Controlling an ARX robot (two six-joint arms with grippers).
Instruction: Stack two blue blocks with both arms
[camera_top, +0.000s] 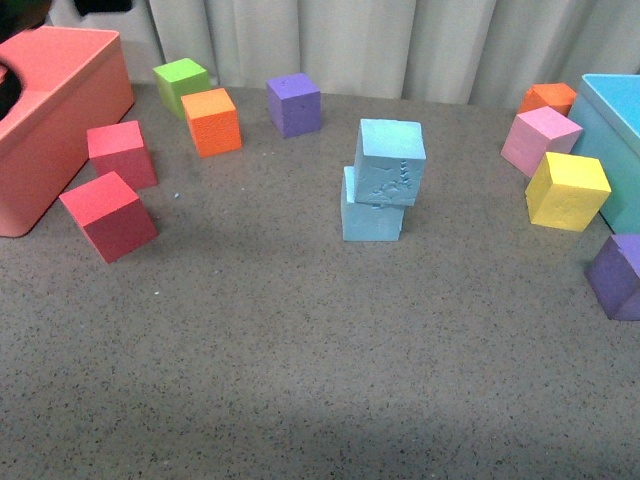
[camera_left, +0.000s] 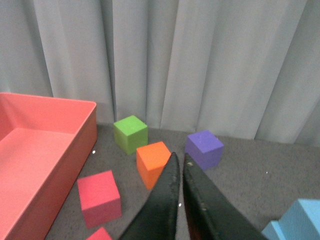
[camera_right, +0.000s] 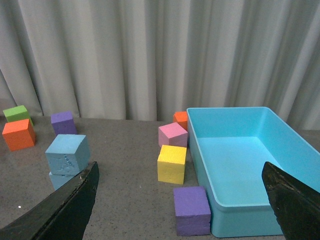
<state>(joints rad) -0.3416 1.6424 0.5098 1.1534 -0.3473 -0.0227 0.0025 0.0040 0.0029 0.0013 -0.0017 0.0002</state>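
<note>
Grey speckled tabletop, and the stack looks basically done already.
Upper blue block (camera_top: 390, 161) sits skewed on lower blue block (camera_top: 371, 212); left gripper (camera_left: 179, 172) pinched empty nearby, right gripper (camera_right: 180, 200) wide, so probably just retreat.

You get even, soft light from above, with no glare. The cubes cast faint, short shadows on the table (camera_top: 300, 340). The left wrist view blurs the dark fingers (camera_right: 70, 205) nearest the lens.
</note>
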